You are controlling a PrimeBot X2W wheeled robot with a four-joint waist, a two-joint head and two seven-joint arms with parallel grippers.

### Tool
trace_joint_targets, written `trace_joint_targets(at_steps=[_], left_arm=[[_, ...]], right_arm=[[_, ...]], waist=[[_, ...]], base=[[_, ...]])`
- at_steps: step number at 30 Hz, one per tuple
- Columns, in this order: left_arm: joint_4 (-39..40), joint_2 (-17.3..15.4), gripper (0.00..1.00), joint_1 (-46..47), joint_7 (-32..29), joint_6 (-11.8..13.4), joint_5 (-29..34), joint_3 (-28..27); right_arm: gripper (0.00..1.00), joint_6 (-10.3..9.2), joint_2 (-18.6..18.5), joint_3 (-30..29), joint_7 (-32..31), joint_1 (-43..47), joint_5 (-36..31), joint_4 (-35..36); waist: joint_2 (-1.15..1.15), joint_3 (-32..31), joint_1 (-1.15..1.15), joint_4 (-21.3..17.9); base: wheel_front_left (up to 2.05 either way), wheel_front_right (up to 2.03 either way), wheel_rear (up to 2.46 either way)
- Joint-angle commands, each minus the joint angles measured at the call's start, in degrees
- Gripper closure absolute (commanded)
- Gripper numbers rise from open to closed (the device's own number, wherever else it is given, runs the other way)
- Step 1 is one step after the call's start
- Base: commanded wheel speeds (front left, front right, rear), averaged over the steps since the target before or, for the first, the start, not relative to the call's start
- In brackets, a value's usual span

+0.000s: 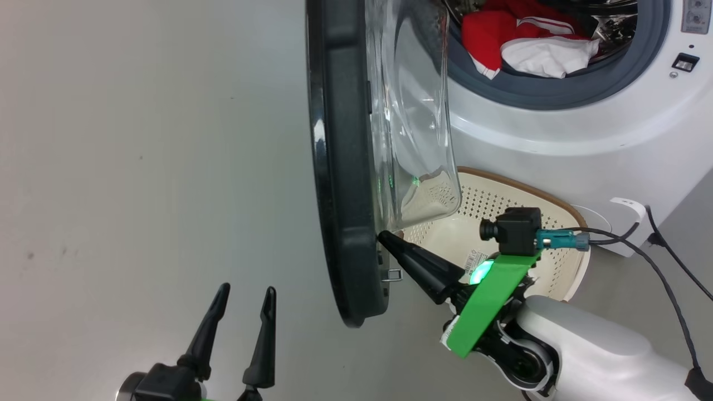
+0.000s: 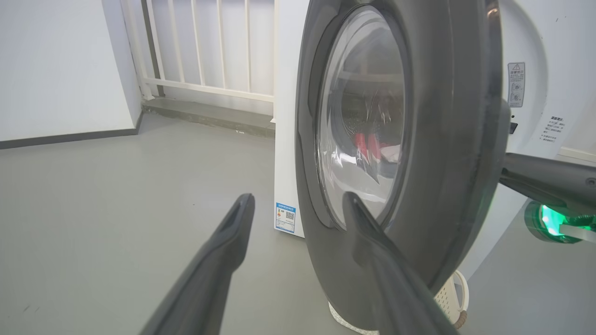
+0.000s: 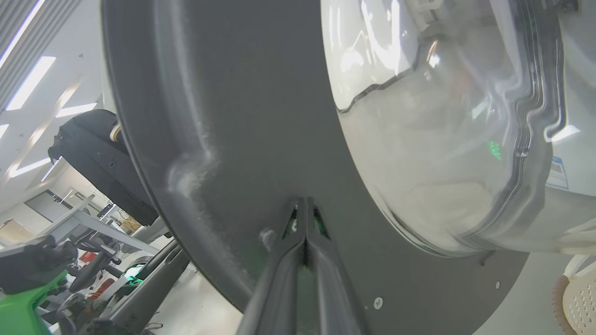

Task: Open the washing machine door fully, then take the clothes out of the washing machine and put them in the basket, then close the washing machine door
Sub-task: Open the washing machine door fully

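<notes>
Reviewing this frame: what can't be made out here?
Clothes: head view, top edge cuts off the drum; count unclear.
Basket: head view, the door and right arm cover part of it.
Right gripper: right wrist view, fingers together at the door; contact cannot be told.
Label: left wrist view, print too small.
</notes>
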State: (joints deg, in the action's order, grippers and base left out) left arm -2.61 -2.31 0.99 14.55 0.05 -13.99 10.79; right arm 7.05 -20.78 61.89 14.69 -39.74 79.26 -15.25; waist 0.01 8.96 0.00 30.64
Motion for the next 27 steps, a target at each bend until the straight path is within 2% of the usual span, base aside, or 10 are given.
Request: trace_joint_targets(at_steps=[1, 16, 26, 27], left_arm=[[1.7, -0.6, 0.0, 0.2, 0.4, 0.6, -0.3, -2.2], [2.2, -0.6, 0.0, 0.4, 0.4, 1.1, -1.5, -3.1], [1.7, -0.6, 0.0, 0.6, 0.4, 0.6, -1.8, -3.6], [1.5, -0.6, 0.0, 0.6, 0.4, 0.5, -1.8, -3.6]], right_arm=[[1.0, 0.44, 1.8, 0.4, 0.3, -0.8, 0.5, 1.1], [1.0, 0.44, 4.3, 2.0, 0.3, -3.6, 0.7, 0.0], [1.0, 0.44, 3.3, 0.6, 0.3, -2.1, -0.6, -1.4], [0.95, 0.44, 3.1, 0.1, 0.3, -1.6, -0.9, -1.7]], waist=[[-0.01, 0.2, 0.0, 0.1], [-0.01, 0.8, 0.0, 0.3], [-0.01, 0.2, 0.0, -0.1], [-0.01, 0.1, 0.0, -0.1]], base=[[0.0, 0.0, 0.0], [0.0, 0.0, 0.0], [0.0, 0.0, 0.0], [0.0, 0.0, 0.0]])
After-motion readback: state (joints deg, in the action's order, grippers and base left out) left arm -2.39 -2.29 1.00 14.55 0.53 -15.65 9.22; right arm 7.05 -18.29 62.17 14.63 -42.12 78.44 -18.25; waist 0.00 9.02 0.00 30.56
